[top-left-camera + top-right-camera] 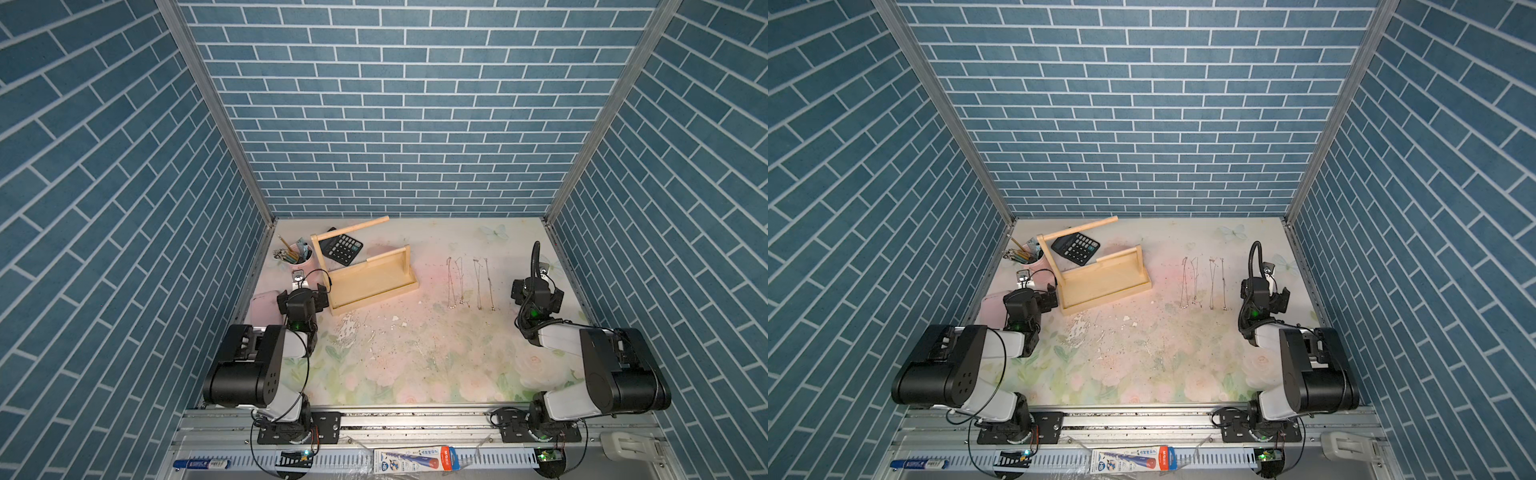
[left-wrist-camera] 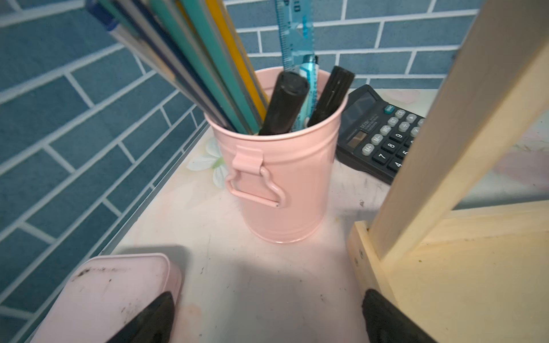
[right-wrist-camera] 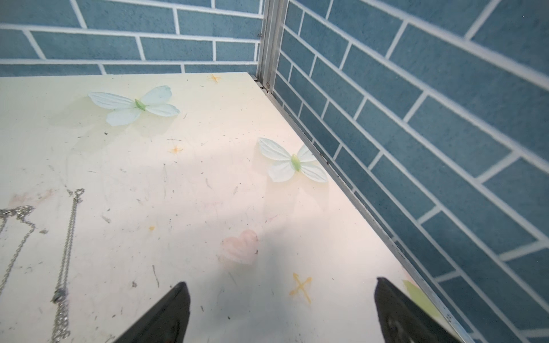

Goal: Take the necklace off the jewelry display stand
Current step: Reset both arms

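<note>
The left arm sits folded low at the near-left corner, elbow back, its wrist reaching forward along the left wall. The left gripper is open, jaws spread wide: in the wrist view one black fingertip lies over a pink box, the other at the corner of the jewelry display stand; whether either touches, I cannot tell. The right arm mirrors it at the near-right corner, and the right gripper is also open, jaws wide over bare surface close to the right wall.

The stand is pale, smooth natural wood: a shallow rectangular tray, a tall upright at its left end, a short one at its right, each carrying a round dowel bar. It stands at the back left, turned slightly askew. The necklaces are thin silver chains, laid out flat in straight parallel lines on the surface between the stand and the right arm, well apart from the stand.

The surface is a glossy pastel floral print with butterflies, scuffed and flaking near its middle. A pink metal cup with a side handle holds pencils, black markers and a blue ruler just beside the stand; a black calculator lies behind the tall upright. Blue brick-pattern walls enclose three sides
</note>
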`<state>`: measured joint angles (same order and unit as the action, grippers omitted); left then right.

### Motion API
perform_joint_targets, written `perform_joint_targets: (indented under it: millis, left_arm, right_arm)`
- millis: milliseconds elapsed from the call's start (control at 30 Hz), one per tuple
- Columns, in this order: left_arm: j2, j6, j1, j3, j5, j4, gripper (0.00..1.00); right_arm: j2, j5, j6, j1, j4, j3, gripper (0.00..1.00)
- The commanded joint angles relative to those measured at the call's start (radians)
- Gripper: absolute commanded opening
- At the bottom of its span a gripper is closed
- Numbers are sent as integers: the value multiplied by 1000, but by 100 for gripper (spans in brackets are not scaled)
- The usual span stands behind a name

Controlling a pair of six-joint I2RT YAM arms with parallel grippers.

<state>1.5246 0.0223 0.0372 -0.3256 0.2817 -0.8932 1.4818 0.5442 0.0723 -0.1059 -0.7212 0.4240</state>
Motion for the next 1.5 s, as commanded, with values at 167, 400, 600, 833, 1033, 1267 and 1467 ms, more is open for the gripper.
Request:
perform_joint_targets:
  millis: [167, 400, 600, 833, 1033, 1267, 1467]
  left_arm:
    - [-2, -41, 7, -33, -21, -15, 99]
    - [0, -41, 8, -29, -23, -30, 99]
    - [1, -42, 9, -29, -21, -30, 99]
    - [2, -41, 11, -27, -21, -30, 99]
    - [3, -48, 12, -36, -30, -17, 99]
    - [2, -49, 13, -36, -29, -18, 99]
    - [3, -54, 20, -41, -21, -11, 99]
  right_arm:
    - [15, -29, -45, -5, -132, -26, 96]
    - [6, -122, -9, 43, -110, -27, 99]
    - [17, -210, 7, 80, -63, -3, 99]
    - [5, -250, -7, 81, -209, -86, 99]
    - [52, -267, 4, 87, -164, -53, 99]
    - [54, -298, 21, 121, -183, -54, 99]
    - [57, -287, 12, 110, -183, -53, 99]
